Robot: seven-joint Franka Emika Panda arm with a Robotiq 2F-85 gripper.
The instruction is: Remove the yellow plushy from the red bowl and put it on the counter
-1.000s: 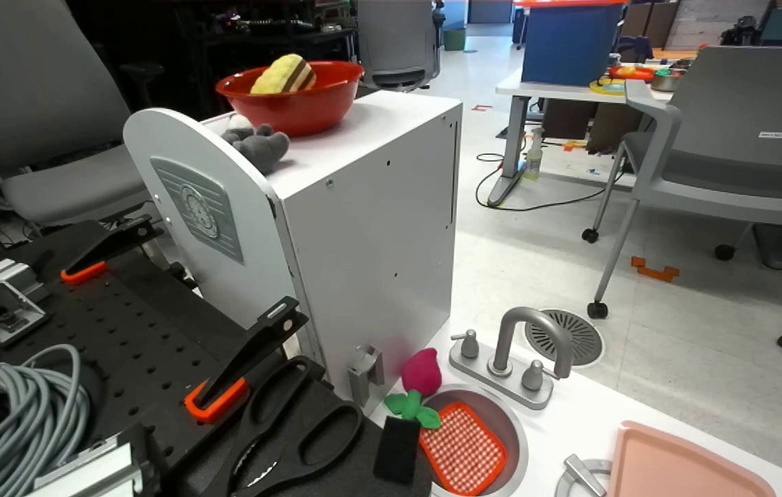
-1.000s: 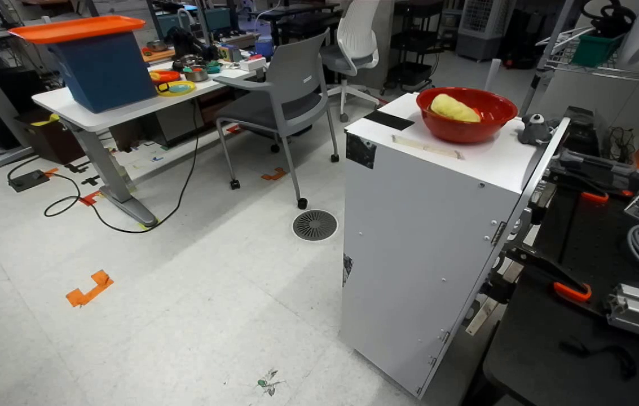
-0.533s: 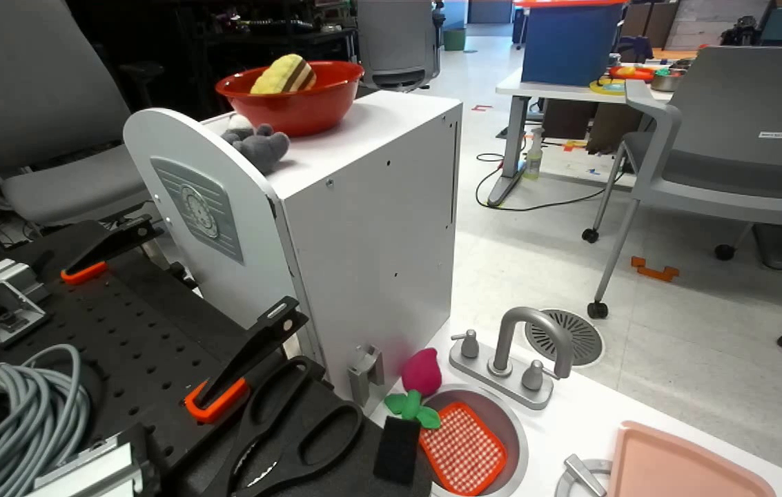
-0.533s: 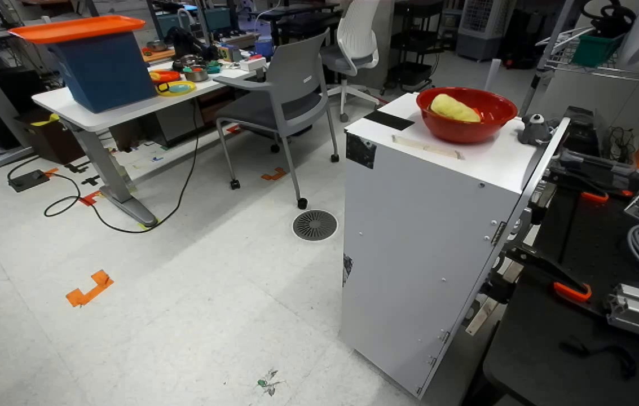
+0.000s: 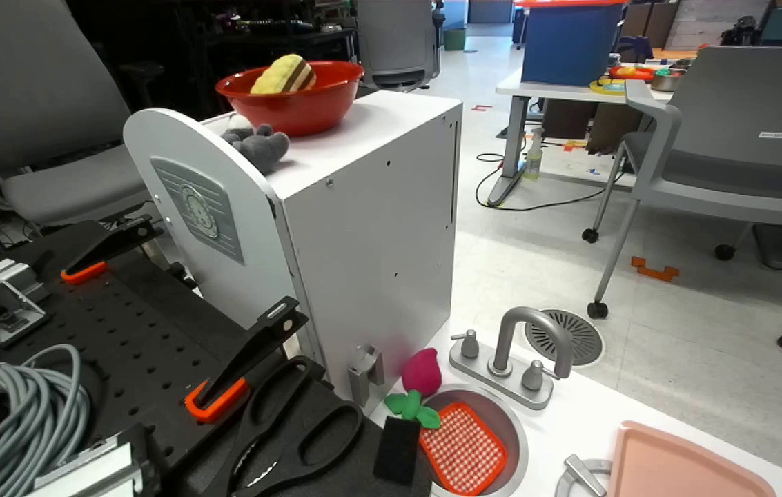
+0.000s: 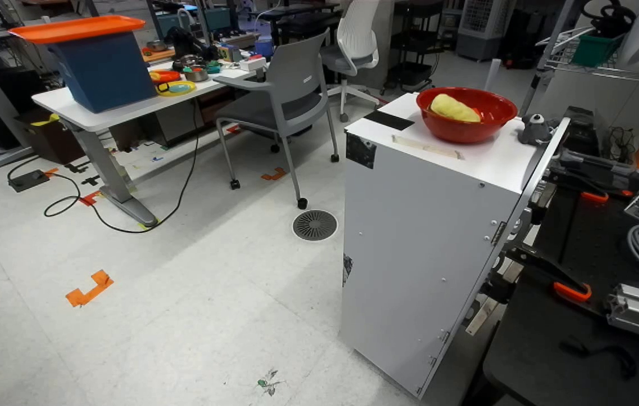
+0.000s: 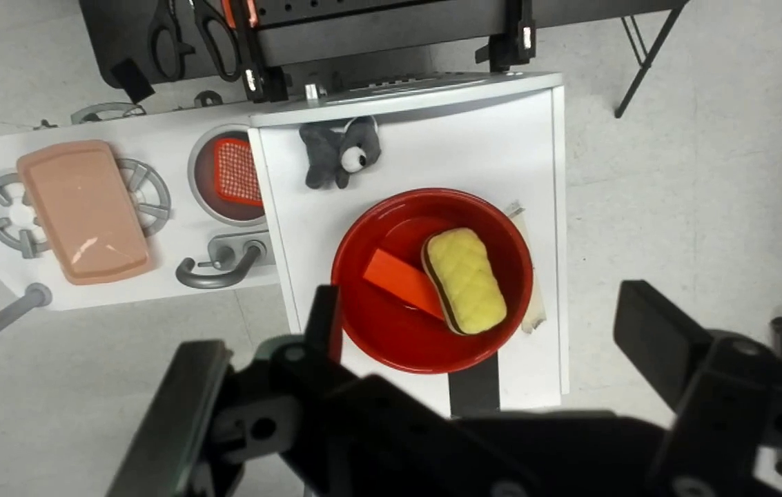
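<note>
The yellow plushy (image 5: 281, 77) with brown stripes lies in the red bowl (image 5: 301, 112). In the other exterior picture the plushy (image 6: 454, 108) leans on the inner wall of the bowl (image 6: 463, 133). In the wrist view the plushy (image 7: 466, 279) is right of the bowl's middle, partly over an orange block (image 7: 397, 279) inside the bowl (image 7: 397, 345). My gripper (image 7: 480, 293) is wide open and empty, seen over the bowl and apart from it. The gripper is out of both exterior views. The pale counter (image 5: 549, 442) is low beside the cabinet; it also shows in the wrist view (image 7: 177, 131).
The bowl stands on a tall white cabinet (image 5: 377, 241) with a grey plush toy (image 7: 321, 155) near its raised front panel. The counter carries a faucet (image 5: 501, 345), a basin holding a red mesh item (image 5: 463, 449), and a salmon-pink tray (image 7: 87, 210). A black table (image 5: 121, 331) adjoins.
</note>
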